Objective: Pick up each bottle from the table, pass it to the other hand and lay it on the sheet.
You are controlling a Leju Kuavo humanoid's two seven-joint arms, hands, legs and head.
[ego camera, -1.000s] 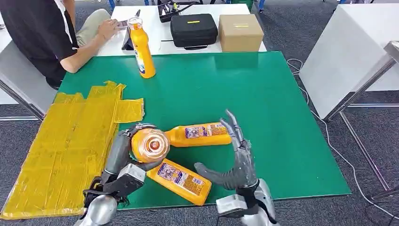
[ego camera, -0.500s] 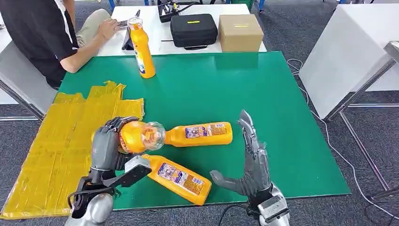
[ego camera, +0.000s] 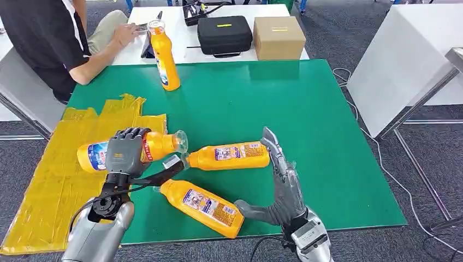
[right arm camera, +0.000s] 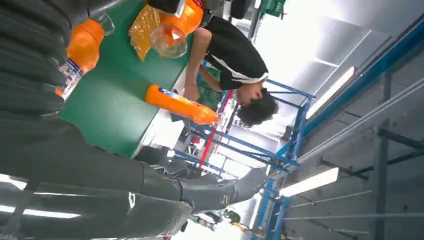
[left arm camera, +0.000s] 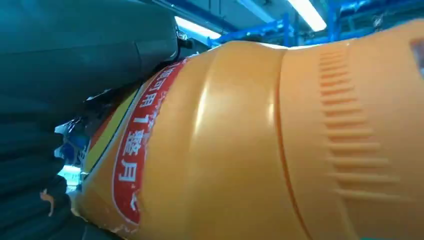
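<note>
Two bottles [ego camera: 229,156] lie on the green desk [ego camera: 306,109]; left robot hand [ego camera: 126,152] grips a third bottle [ego camera: 98,155] above the yellow sheet [ego camera: 65,164], right robot hand [ego camera: 281,185] spread wide.

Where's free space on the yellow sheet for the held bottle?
Bare sheet lies below the bottle in the left hand, toward the near edge. Crowded: the green mat by the two lying bottles and right hand.

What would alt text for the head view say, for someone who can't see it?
The robot's left hand holds an orange bottle sideways over the yellow sheet. Two bottles lie on the green table, one stands at the far edge, and the right hand is open.
</note>
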